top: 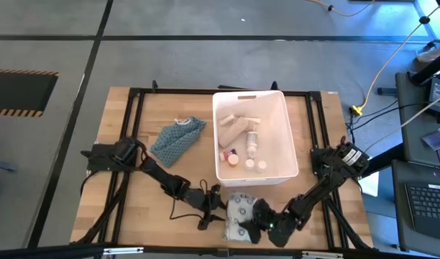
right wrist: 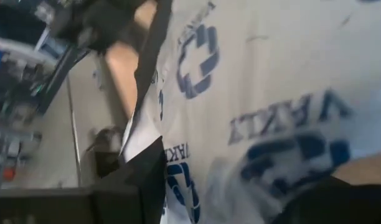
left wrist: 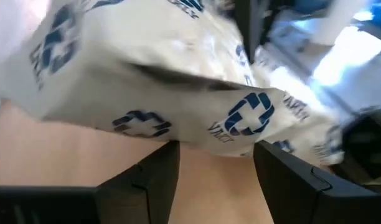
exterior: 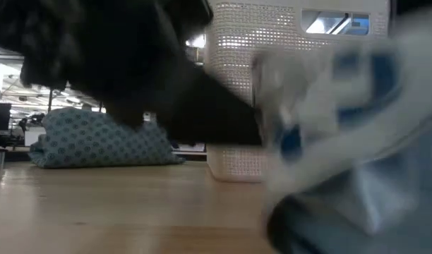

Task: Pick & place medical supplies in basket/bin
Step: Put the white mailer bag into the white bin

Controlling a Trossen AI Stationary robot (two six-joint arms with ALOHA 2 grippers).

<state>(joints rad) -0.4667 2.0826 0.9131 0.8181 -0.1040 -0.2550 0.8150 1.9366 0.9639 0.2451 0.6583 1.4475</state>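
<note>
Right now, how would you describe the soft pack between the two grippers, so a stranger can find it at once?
Start from the white bin in the middle of the wooden table. Just outside its near short wall, at the table's front edge, the soft pack is held up between the left gripper and the right gripper. Unlike the teal cloth, it is white with blue crosses.

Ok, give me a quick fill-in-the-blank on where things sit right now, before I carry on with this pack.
1. The white pack printed with blue crosses is held up above the table just outside the ____.
2. The teal cloth lies on the tub's ____ side in the high view.
3. Both pincers, left and right, are at the ____.

Missing words: tub; left; pack
</note>
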